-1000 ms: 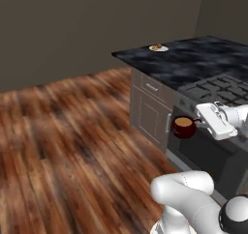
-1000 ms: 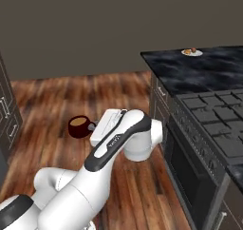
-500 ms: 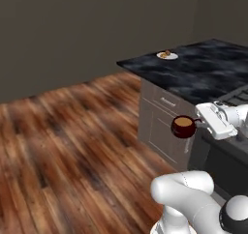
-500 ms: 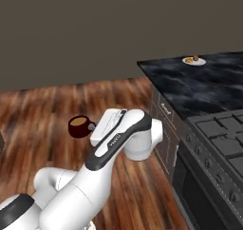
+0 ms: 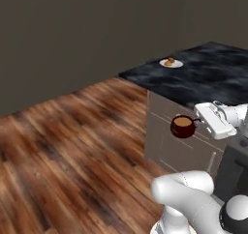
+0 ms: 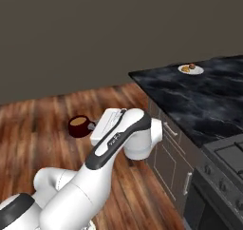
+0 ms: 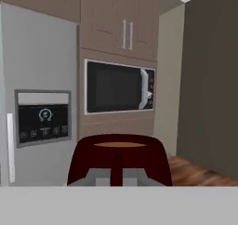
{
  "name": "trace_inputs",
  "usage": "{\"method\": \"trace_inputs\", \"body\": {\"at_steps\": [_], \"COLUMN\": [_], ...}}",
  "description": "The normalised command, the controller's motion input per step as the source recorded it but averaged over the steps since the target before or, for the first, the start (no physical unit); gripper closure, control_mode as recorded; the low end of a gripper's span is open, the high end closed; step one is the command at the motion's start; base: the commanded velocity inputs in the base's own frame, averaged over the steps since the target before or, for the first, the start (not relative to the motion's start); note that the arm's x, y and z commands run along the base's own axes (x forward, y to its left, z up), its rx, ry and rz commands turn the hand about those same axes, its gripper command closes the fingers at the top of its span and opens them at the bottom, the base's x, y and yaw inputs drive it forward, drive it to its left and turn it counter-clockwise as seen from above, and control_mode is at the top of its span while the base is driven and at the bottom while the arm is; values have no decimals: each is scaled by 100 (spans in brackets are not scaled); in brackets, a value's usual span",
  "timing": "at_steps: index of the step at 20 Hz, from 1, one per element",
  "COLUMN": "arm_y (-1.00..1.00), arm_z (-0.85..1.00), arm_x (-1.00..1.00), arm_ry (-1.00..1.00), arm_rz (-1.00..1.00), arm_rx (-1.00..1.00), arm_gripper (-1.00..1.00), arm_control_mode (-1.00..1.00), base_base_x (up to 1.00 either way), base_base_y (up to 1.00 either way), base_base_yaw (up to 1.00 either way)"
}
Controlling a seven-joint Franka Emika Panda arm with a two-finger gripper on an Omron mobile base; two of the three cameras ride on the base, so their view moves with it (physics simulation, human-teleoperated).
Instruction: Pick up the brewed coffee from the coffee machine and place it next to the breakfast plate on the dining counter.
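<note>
The floor (image 5: 72, 146) was glossy streaked wood planks, brown and reddish, under a flat grey-brown wall (image 5: 87, 30). The counter (image 6: 199, 100) was a broad black slab veined in pale marble, over grey drawer fronts with slim bar handles; a black cooktop (image 6: 232, 153) sat inset at its near end. In the hand view stood a tall grey fridge (image 7: 42, 80) with a dark display panel, a built-in black microwave (image 7: 118, 87) and brown cabinets above.

The plate (image 5: 171, 63), small, round and white, lay far back on the counter near its edge, bearing an orange pastry and a darker piece.

The mug (image 5: 182, 126), round and dark red, hung upright in the air in front of the counter, above the countertop's level and well apart from the plate, light brown coffee inside. The gripper (image 5: 198, 123) was pinched on its side handle.
</note>
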Motion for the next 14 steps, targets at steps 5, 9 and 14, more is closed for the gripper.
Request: {"method": "trace_inputs", "body": {"at_steps": [5, 9, 14], "arm_y": [0, 0, 0], "arm_z": [0, 0, 0], "arm_x": [0, 0, 0], "arm_ry": [0, 0, 0], "arm_rz": [0, 0, 0], "arm_rx": [0, 0, 0], "arm_gripper": [100, 100, 100], "arm_control_mode": [100, 100, 100], "base_base_x": [100, 100, 100], "base_base_y": [81, 67, 76], "base_base_yaw": [-30, -35, -42]}}
